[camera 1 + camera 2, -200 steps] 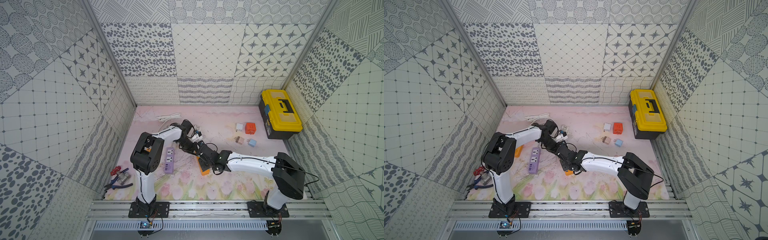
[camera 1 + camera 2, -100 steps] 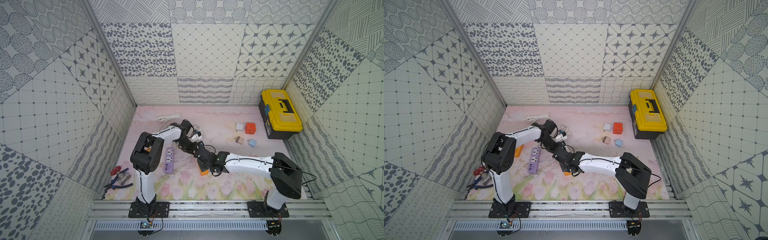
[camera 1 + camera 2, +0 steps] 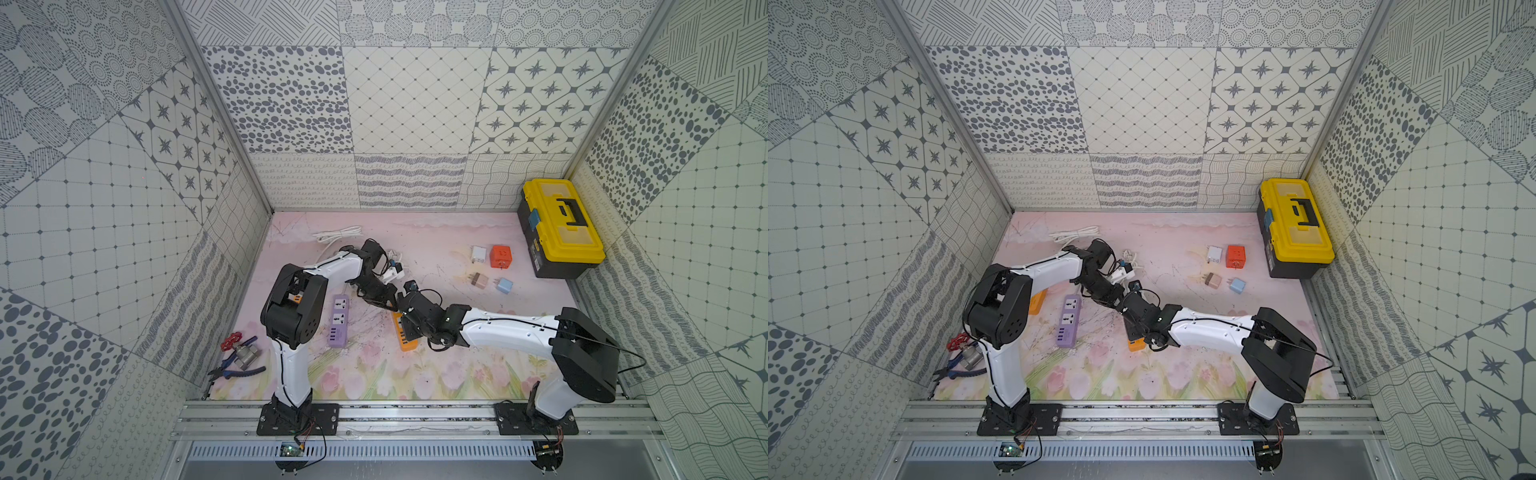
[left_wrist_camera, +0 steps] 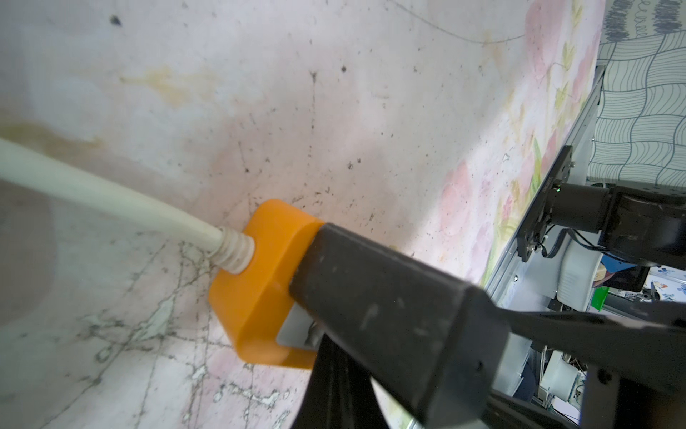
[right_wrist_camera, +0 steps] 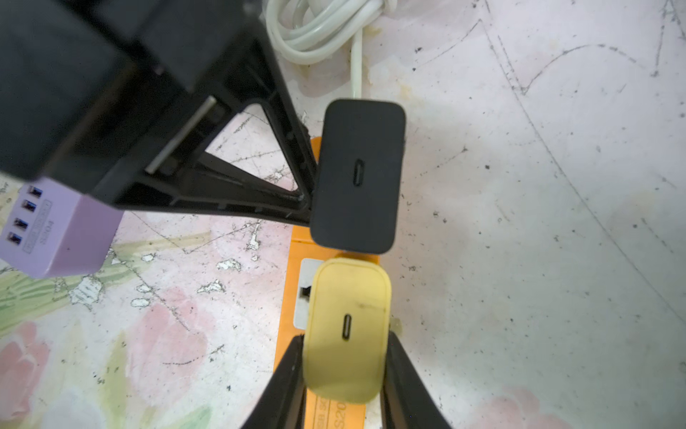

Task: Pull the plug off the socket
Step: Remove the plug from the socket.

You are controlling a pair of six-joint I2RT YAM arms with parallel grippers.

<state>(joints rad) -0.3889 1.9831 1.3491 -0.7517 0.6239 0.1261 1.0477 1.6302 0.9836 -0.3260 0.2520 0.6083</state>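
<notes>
At the near left of the surface lie pliers and a red-handled valve. Just beyond them is a purple power strip, and to its right lies the orange power strip. The right arm reaches in from the right, and the right jaws pinch the yellow plug by its two sides. This plug sits on the orange strip, and a black plug sits just beyond it. The left jaws are pressed together and rest on the strip's far end beside the black plug, where the white cable enters. Farther right lie four small adapters, and a yellow toolbox stands at the far right.
</notes>
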